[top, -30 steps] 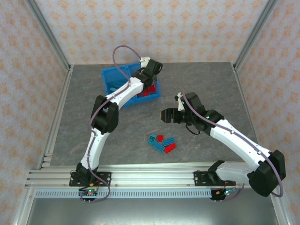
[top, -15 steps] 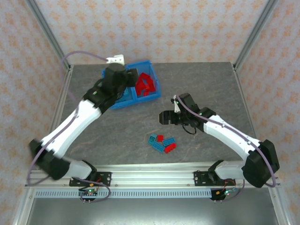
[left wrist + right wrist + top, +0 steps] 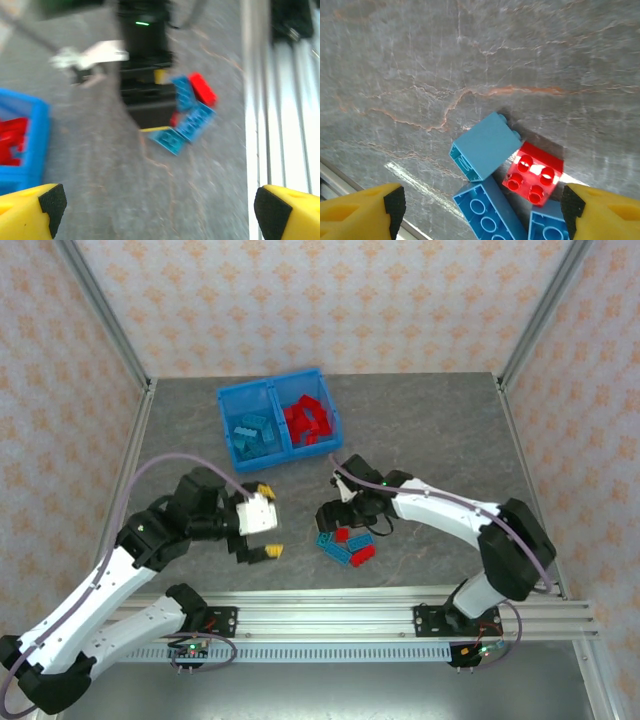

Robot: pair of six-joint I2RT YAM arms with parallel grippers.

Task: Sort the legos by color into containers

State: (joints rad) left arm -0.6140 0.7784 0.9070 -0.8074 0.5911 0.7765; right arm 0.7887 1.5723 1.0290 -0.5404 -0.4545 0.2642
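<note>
place: robot lab cell | cues: aluminium rails, patterned backdrop walls

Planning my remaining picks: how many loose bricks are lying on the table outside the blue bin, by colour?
Teal bricks: 3
Red bricks: 2
Total: 5
</note>
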